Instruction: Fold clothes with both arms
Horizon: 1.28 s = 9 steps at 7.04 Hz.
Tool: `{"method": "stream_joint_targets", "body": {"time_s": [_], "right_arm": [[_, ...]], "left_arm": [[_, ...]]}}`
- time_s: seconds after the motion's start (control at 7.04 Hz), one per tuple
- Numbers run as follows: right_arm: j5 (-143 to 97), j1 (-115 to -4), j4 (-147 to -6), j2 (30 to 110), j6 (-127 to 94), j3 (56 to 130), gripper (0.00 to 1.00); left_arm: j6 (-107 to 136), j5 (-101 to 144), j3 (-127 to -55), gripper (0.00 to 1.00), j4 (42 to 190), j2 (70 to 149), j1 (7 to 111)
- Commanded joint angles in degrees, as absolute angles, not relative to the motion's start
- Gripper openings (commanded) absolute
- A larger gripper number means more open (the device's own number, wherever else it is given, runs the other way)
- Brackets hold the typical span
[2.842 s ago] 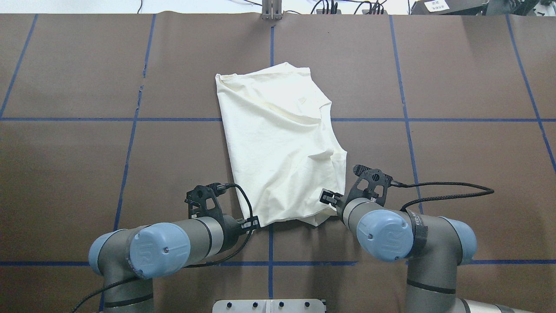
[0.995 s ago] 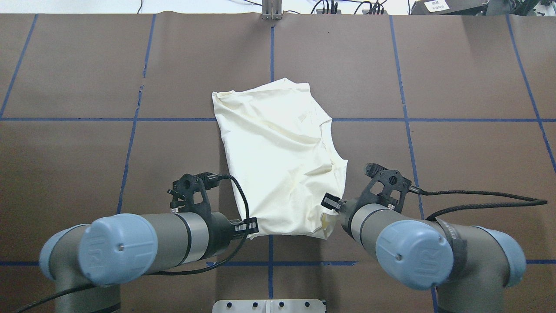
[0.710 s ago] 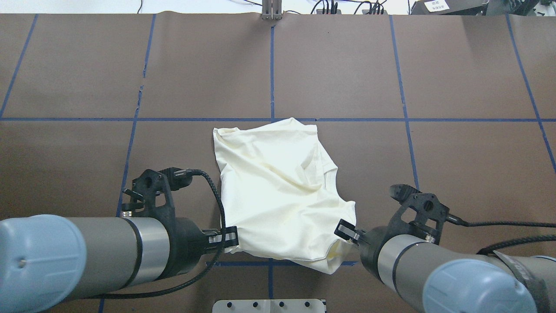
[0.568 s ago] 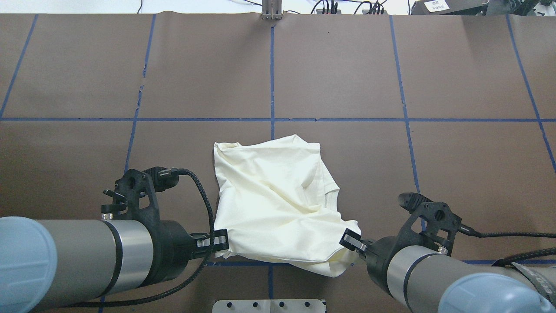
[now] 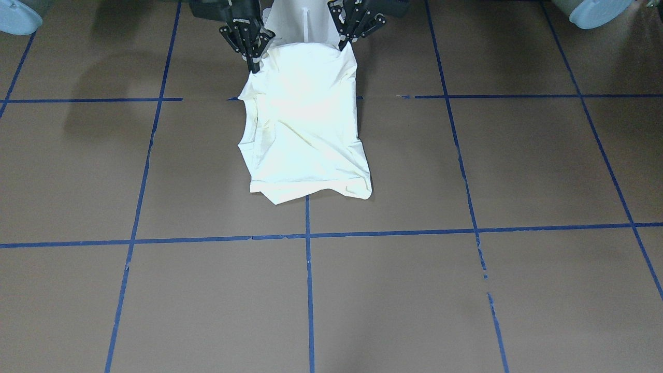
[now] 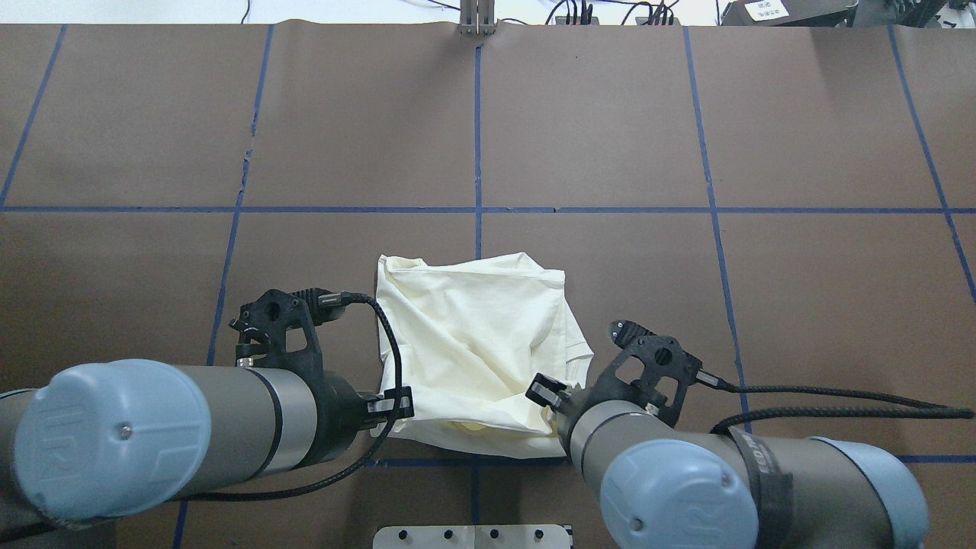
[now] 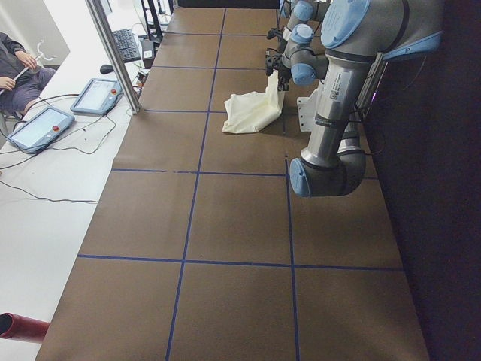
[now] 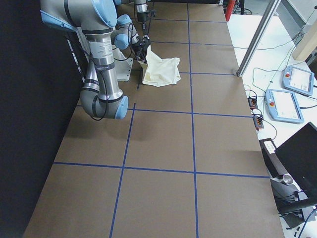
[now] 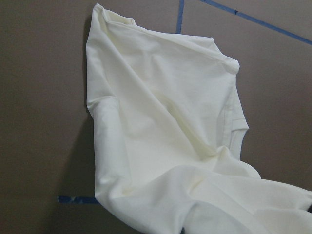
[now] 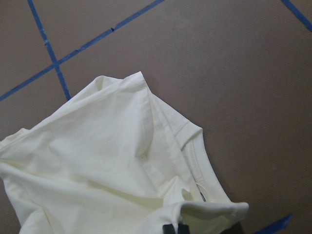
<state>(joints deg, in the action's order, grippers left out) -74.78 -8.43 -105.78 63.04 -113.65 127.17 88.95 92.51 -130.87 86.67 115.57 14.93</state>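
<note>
The cream-white T-shirt [image 6: 473, 351] shows only its plain side; the cat print is hidden. Its far part lies on the brown table, and its near edge is lifted between my two grippers. My left gripper [image 6: 390, 413] is shut on the near left corner. My right gripper [image 6: 553, 408] is shut on the near right corner. In the front-facing view the shirt [image 5: 305, 129] hangs down from the left gripper [image 5: 343, 44] and the right gripper [image 5: 254, 65]. The left wrist view shows the draped cloth [image 9: 165, 126]. In the right wrist view the collar [image 10: 195, 161] lies beside my fingertips [image 10: 175, 228].
The white metal pedestal base [image 6: 473, 536] stands at the near table edge, right behind the lifted shirt edge. The brown table cover [image 6: 686, 137] carries blue tape grid lines. Control tablets [image 7: 45, 124] and cables lie beyond the far edge.
Both grippers dragged the shirt toward the robot and raised its near edge. In the last half second the right gripper moved inward to the left, which bunched the cloth.
</note>
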Motion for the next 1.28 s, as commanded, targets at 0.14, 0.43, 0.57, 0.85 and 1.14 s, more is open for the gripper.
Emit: {"method": "stream_joint_targets", "body": {"time_s": [0.14,0.43,0.57,0.85,1.14], "right_arm": [[-76.6,-17.0,-97.5,59.4,-109.3,114.3,0.0],[-77.7,-20.1,-97.0,56.8,-107.5,107.3,0.0],[-78.0,-20.9,-96.9,55.9,-107.3,105.4,0.0],[-77.9,-21.1,-94.9,54.4,-107.3,100.3,0.0],[-78.0,-22.4,-86.6,54.0,-104.8,94.2,0.0]], "left_arm": [[85.3,92.6,-122.5,0.0,89.6,118.6,20.7],[82.5,92.7,-116.5,0.0,94.4,119.2,23.9],[82.2,92.7,-112.3,0.0,97.4,119.6,25.0],[81.1,92.5,-107.0,0.0,101.1,119.7,25.3],[81.0,92.5,-105.6,0.0,101.1,120.4,25.3]]}}
